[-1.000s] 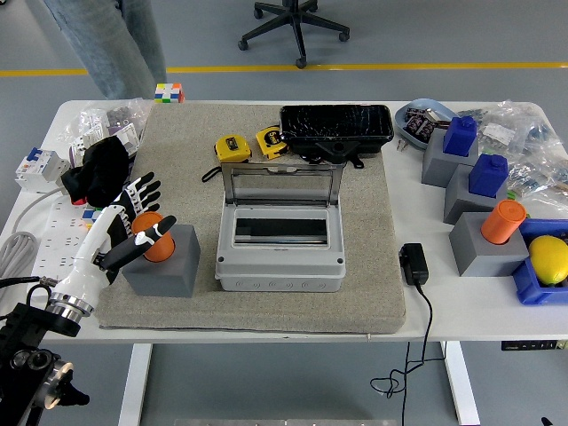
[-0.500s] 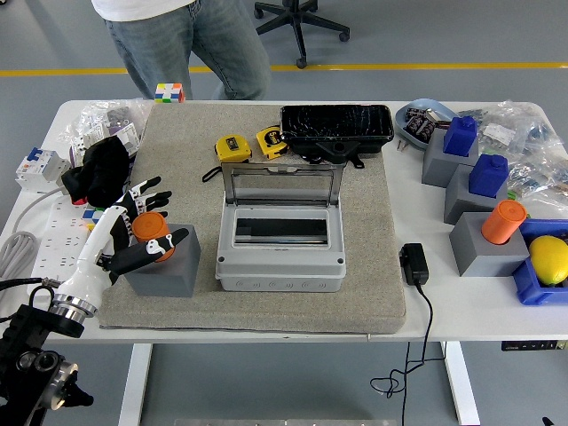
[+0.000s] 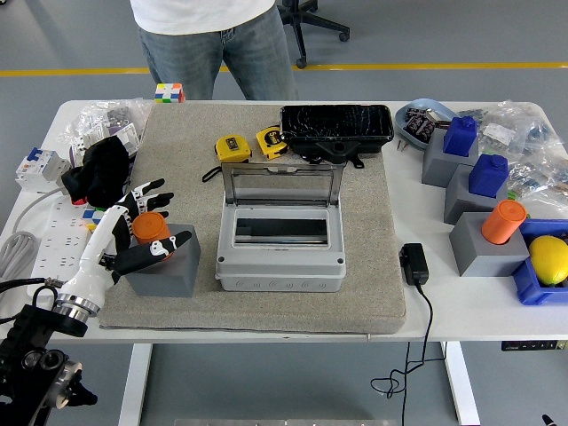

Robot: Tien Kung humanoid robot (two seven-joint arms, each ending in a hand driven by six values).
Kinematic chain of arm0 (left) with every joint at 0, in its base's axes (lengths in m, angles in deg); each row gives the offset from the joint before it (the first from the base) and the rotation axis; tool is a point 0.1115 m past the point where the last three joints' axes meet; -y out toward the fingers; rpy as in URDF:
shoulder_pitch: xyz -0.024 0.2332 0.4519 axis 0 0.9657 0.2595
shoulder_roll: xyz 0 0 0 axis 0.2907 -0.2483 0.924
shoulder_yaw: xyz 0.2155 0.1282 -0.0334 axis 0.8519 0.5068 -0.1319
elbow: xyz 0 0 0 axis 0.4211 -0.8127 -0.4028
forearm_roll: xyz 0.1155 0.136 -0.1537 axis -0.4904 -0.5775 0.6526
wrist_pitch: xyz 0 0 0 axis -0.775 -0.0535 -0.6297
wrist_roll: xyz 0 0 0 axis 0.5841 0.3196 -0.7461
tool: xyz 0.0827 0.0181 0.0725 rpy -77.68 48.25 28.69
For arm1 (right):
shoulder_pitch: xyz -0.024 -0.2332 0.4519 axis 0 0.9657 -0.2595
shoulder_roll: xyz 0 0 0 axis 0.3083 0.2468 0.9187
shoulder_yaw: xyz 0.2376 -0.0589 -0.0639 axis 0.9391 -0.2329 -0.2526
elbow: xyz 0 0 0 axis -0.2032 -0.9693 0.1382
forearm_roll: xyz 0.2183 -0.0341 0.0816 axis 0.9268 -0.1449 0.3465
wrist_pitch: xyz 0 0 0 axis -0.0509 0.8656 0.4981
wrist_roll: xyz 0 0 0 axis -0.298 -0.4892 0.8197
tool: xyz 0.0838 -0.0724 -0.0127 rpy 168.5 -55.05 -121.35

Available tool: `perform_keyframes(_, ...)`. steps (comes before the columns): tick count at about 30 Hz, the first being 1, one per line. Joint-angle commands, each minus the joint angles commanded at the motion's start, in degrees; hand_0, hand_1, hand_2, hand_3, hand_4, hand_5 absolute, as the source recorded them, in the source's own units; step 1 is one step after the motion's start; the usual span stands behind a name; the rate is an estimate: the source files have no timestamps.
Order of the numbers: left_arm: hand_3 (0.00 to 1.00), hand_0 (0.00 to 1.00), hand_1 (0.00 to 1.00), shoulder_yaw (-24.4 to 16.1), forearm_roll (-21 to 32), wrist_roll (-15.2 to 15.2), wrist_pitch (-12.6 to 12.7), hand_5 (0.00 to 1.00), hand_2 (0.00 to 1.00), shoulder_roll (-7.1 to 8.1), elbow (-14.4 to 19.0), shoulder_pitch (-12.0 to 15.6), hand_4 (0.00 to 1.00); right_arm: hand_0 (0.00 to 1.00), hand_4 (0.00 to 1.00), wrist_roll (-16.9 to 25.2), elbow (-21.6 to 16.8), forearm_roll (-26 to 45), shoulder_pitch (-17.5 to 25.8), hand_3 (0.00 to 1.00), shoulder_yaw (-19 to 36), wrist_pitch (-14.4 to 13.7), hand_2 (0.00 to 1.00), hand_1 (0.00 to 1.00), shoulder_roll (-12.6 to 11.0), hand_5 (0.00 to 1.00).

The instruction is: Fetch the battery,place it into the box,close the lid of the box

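Now the left hand has its fingers spread around the orange cylindrical battery, thumb in front and fingertips behind, not yet closed on it. That battery stands upright in a grey block holder on the grey mat. Just right of it, the grey box sits with its lid raised. A person stands beyond the worktop.

The floor was grey, crossed by a yellow line; an office chair stood beyond the white table.
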Motion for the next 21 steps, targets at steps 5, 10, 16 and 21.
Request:
perform_keyframes(5, 0.838, 0.736, 0.816, 0.3, -0.1, 0.0, 0.4, 0.143, 0.769, -0.06, -0.3, 0.0, 0.998, 0.865, 0.998, 0.0, 0.0, -0.2, 0.0, 0.852, 0.3, 0.0, 0.834, 0.861, 0.1, 0.998)
perform_keyframes(10, 0.789, 0.725, 0.801, 0.6, -0.2, 0.0, 1.1, 0.110, 0.722, -0.15, -0.6, -0.1, 0.998, 0.864, 0.998, 0.0, 0.0, -0.2, 0.0, 0.852, 0.4, 0.0, 0.835, 0.861, 0.1, 0.998)
perform_keyframes(16, 0.705, 0.696, 0.744, 1.0, -0.1, -0.1, 1.9, 0.107, 0.654, -0.27, -0.9, -0.2, 0.998, 0.864, 0.998, 0.0, 0.0, -0.3, 0.0, 0.851, 0.6, 0.0, 0.833, 0.861, 0.0, 0.998)
perform_keyframes(21, 0.626, 0.665, 0.707, 1.3, -0.1, -0.2, 2.3, 0.105, 0.584, -0.34, -1.2, -0.2, 0.998, 0.863, 0.998, 0.0, 0.0, -0.4, 0.0, 0.851, 0.7, 0.0, 0.832, 0.861, 0.0, 0.998)
